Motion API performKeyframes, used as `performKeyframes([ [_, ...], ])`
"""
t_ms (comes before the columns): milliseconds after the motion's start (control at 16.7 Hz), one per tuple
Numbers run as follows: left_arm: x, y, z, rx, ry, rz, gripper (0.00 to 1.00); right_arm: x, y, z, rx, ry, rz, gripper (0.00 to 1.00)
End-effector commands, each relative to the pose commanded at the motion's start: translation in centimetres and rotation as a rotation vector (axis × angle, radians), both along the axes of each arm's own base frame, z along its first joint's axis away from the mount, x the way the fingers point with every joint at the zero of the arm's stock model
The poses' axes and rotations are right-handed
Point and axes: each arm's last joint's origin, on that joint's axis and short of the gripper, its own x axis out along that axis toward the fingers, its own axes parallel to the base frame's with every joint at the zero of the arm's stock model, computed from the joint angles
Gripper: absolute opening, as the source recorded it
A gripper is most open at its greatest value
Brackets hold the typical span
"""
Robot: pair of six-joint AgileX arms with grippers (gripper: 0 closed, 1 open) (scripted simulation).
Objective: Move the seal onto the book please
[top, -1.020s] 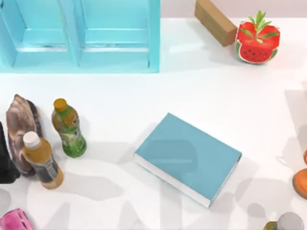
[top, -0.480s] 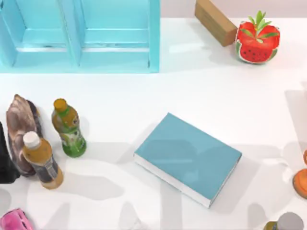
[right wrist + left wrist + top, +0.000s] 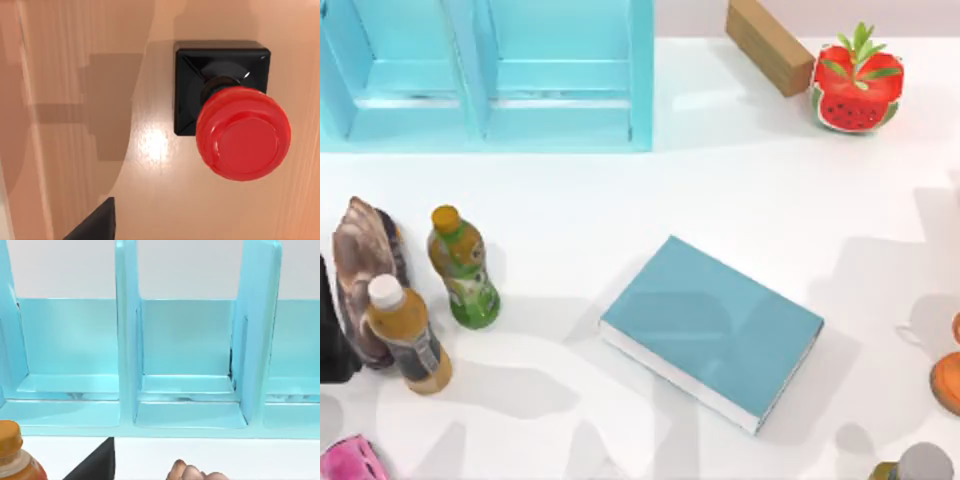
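Observation:
The seal (image 3: 227, 115), a black square body with a glossy red knob, stands upright on a tan surface in the right wrist view, seen from straight above. A dark part of my right gripper (image 3: 95, 225) sits at that view's edge, apart from the seal. The teal-blue book (image 3: 710, 330) lies flat at the table's middle, turned at an angle, with nothing on it. A dark part of my left gripper (image 3: 95, 465) shows in the left wrist view, facing the light-blue shelf unit (image 3: 185, 365).
The shelf unit (image 3: 485, 75) fills the back left. A brown block (image 3: 768, 45) and a red watermelon-like piece (image 3: 857, 85) stand at the back right. Two bottles (image 3: 465, 270) (image 3: 408, 335) and a brown shell (image 3: 362, 260) crowd the left. An orange thing (image 3: 948, 382) sits at the right edge.
The arm shadows on the table's right side have shifted towards the right edge. The book and the other objects have not moved.

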Motion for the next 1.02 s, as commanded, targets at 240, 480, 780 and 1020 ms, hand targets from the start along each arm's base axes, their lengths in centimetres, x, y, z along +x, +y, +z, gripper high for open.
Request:
performKeyframes([
  [240,0.0,0.0,0.0,0.0,0.0,0.0,1.0,0.2,-0.3,-0.2,0.005,0.012,0.0,1.0],
  [480,0.0,0.0,0.0,0.0,0.0,0.0,1.0,0.3,-0.1,-0.6,0.005,0.012,0.002,1.0],
  [780,0.0,0.0,0.0,0.0,0.0,0.0,1.0,0.7,-0.4,-5.9,0.001,0.003,0.0,1.0],
  [1020,0.0,0.0,0.0,0.0,0.0,0.0,1.0,0.3,-0.3,-9.9,0.005,0.01,0.0,1.0],
])
